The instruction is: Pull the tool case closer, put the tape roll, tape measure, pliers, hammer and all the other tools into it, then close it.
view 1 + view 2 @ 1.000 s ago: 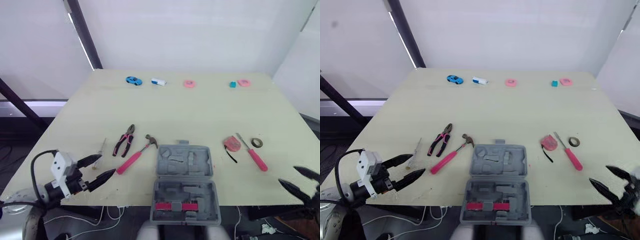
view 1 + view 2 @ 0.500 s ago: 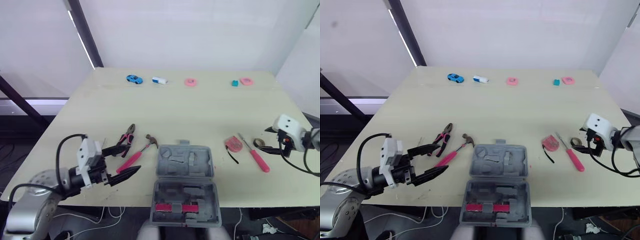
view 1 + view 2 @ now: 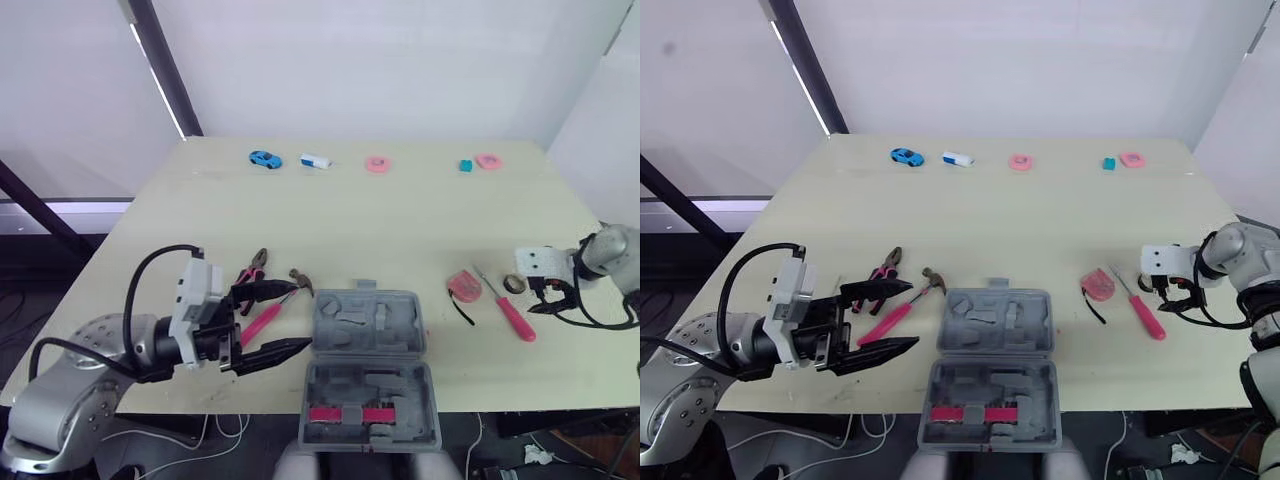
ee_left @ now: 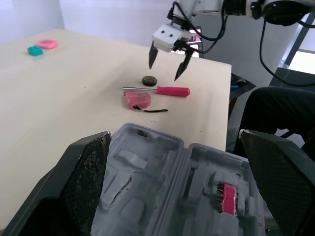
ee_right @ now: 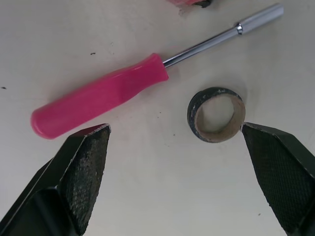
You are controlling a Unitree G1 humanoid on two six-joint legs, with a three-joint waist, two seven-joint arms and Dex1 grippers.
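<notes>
Right hand (image 5: 175, 129) spread above tape roll (image 5: 215, 136) — not touching.

Silver-grey arms (image 3: 60, 390), white wrist blocks (image 3: 195, 297), black cables (image 3: 150, 260), 2 seemingly textured black fingers (image 5: 83, 172).

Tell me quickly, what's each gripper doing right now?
Left gripper: open, empty, beside the tool case.
Right gripper: open, empty, over the tape roll.
</notes>
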